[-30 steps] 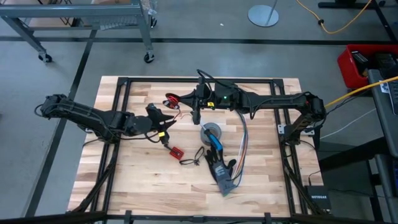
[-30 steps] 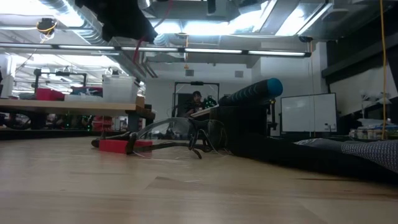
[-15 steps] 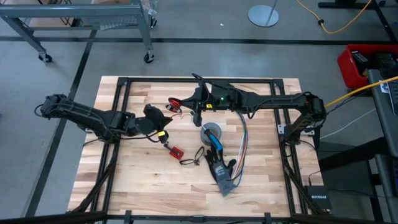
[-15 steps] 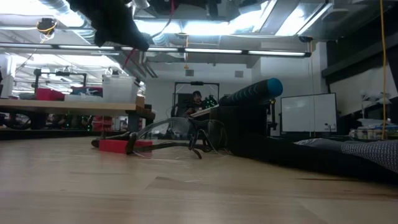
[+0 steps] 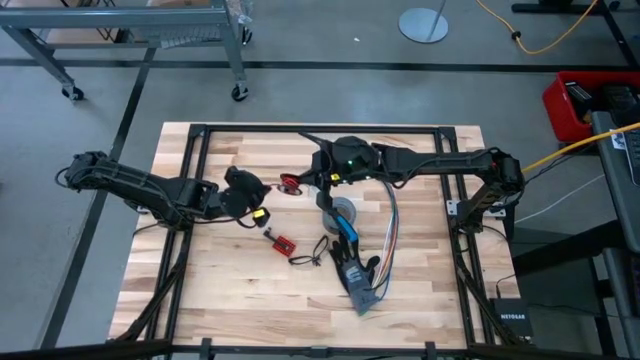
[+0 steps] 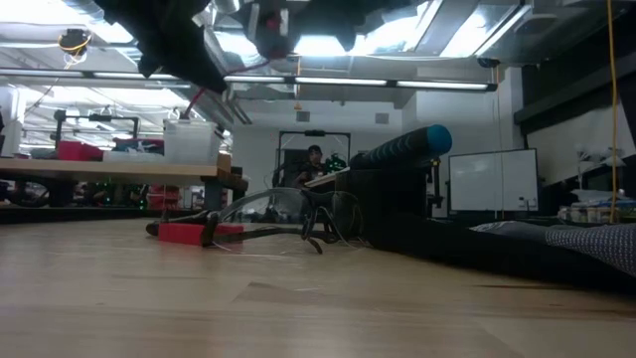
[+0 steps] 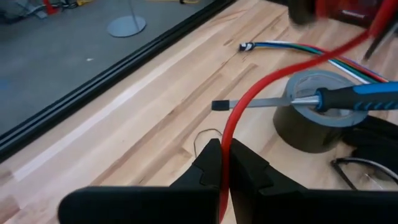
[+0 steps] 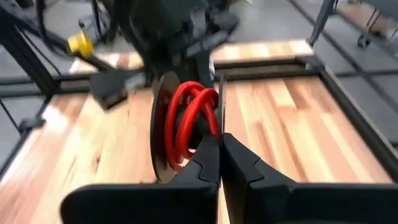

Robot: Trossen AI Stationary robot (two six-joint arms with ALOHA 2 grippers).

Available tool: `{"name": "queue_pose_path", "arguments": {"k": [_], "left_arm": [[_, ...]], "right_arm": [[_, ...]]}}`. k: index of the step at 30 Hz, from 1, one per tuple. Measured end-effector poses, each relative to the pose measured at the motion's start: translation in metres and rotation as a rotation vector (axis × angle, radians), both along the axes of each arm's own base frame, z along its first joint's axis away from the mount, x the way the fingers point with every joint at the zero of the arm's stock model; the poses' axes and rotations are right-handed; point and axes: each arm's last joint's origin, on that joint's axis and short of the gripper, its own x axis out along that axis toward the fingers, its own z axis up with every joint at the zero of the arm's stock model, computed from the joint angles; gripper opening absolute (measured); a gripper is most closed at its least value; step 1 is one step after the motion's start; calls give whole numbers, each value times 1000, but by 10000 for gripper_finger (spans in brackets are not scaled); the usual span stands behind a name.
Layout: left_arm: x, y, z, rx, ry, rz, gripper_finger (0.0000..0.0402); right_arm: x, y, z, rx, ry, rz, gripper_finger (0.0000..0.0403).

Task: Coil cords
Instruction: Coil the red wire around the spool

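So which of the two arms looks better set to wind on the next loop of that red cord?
Probably the left. Its gripper is pinched on the free run of the red cord, so it can lead it around. The right gripper is shut on the coil, acting as the holder.

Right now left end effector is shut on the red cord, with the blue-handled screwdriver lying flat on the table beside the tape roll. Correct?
Not quite. The left end effector is shut on the red cord, but the left wrist view shows the blue-handled screwdriver resting across the top of the tape roll, not flat on the table.
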Motion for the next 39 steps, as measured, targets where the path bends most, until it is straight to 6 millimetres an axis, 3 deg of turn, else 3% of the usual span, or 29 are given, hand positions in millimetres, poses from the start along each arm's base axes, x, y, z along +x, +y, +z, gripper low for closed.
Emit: {"name": "queue_pose_path", "arguments": {"k": [10,18,39], "left_arm": [[-2,2,6,-17,-58,26,2],[7,6,18,-2,-178,5,2],[14,3,27,-102,-314,-57,1]], "right_arm": [[-6,-1,-13,-11,152,-51,2],[0,-6,-26,-43,188,-204,2],[38,-10,-56,-19,52,-261,2]]}}
